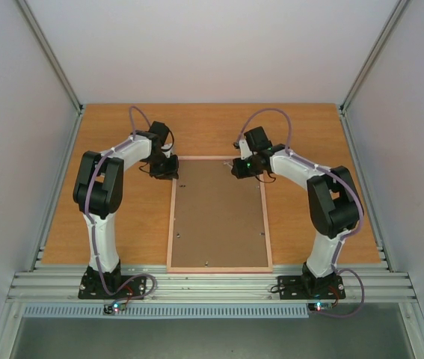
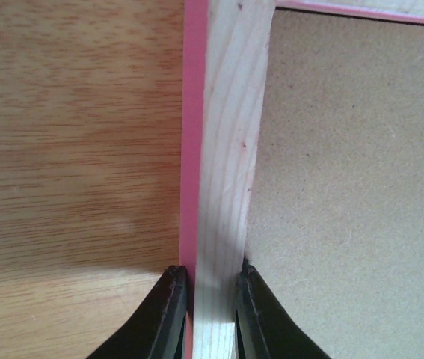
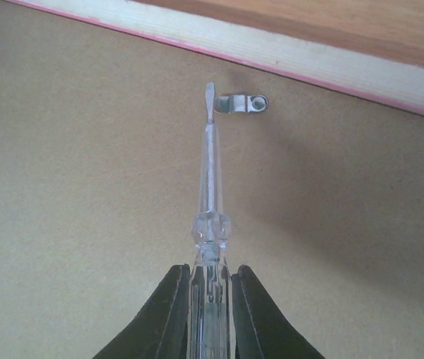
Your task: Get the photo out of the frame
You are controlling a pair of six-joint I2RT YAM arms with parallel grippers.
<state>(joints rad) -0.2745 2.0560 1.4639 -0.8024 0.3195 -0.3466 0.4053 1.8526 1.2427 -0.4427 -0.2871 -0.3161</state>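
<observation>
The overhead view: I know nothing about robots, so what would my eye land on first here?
A big pink-rimmed frame lies face down in the middle, its brown backing board up. The left pincer clamps the frame's left rail near the far corner. The right pincer holds a clear screwdriver, its tip right beside a small metal clip on the board.

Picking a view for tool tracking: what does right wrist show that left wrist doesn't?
Right wrist only: a clear screwdriver in the right jaws, its tip at a metal tab. Left wrist only: the left jaws pinching the frame by its side rail. Both: the brown backing board, the pale pink-edged rim, and the wooden table.
</observation>
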